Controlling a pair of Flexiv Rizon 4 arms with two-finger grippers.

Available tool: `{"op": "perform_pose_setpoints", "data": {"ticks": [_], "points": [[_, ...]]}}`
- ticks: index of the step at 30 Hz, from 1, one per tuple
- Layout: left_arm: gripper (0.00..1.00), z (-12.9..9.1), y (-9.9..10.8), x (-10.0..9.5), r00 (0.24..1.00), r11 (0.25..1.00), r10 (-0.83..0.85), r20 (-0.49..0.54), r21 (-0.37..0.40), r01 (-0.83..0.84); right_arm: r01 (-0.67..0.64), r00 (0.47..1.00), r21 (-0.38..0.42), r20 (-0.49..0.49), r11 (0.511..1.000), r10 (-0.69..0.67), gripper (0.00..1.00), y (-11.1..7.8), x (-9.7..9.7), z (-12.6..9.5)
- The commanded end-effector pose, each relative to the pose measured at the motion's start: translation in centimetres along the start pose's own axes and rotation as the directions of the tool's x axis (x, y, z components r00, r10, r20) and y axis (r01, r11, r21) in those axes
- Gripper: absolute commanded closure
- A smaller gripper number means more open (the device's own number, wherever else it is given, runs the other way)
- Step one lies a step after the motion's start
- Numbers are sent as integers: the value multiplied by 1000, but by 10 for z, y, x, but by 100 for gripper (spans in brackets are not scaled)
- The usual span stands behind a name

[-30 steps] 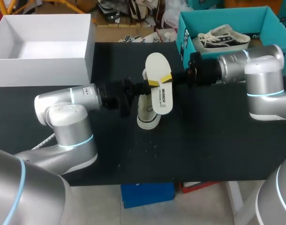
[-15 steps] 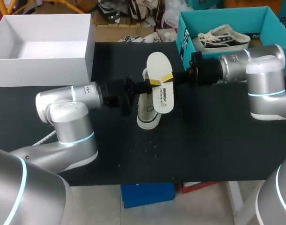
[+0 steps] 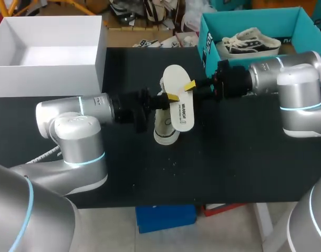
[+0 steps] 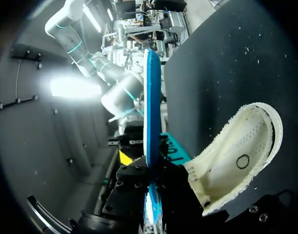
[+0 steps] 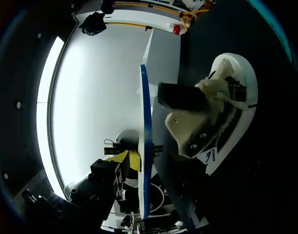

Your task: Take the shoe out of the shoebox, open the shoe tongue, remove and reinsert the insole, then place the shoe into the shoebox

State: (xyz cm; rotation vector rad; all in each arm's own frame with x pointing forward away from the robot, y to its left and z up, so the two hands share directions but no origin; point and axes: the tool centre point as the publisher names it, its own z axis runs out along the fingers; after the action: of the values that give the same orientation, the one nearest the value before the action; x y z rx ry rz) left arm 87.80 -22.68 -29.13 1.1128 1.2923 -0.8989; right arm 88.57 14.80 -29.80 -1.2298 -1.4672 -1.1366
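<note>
A white insole (image 3: pixel 178 100) with a blue underside is held in the air over the table's middle, with my left gripper (image 3: pixel 169 97) shut on its left edge. My right gripper (image 3: pixel 189 87) stands at the insole's right edge with its fingers parted. Under the insole a cream canvas shoe (image 3: pixel 164 128) stands on the black table. In the left wrist view the insole (image 4: pixel 149 112) runs edge-on between the fingers of the left gripper (image 4: pixel 151 170), and the shoe's opening (image 4: pixel 236 156) lies beside them. In the right wrist view the insole (image 5: pixel 145 136) sits edge-on in the right gripper (image 5: pixel 144 170), with the shoe (image 5: pixel 217 117) to one side.
The teal shoebox (image 3: pixel 210 31) stands at the table's back right with another shoe (image 3: pixel 249 42) in it. A white open box (image 3: pixel 100 52) fills the back left corner. The black table (image 3: pixel 228 163) has bare room in front of the shoe.
The right gripper's fingers have come apart on the insole. The insole has sunk and tipped a little toward the shoe, still in the left gripper. Both arms have shifted only slightly.
</note>
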Motion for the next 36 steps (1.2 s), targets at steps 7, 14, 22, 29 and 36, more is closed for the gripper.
{"op": "perform_pose_setpoints", "data": {"ticks": [7,14,22,29,36], "points": [[100,-43,-27,1,995,999,-42,-92,-13,41,-24,992,-193,118,981,47,0,-43,7,-47],[100,-52,-38,4,991,998,-58,-124,28,62,-36,976,-289,197,957,96,0,-63,15,-74],[100,-53,-41,0,991,997,-17,-133,76,28,-36,976,-289,197,957,96,0,-63,15,-74],[100,-53,-41,0,991,997,-17,-133,76,28,-36,976,-289,197,957,96,0,-63,15,-74],[100,-67,-44,7,979,981,-96,-179,149,124,-90,970,-322,187,942,156,0,-69,7,-76]]}}
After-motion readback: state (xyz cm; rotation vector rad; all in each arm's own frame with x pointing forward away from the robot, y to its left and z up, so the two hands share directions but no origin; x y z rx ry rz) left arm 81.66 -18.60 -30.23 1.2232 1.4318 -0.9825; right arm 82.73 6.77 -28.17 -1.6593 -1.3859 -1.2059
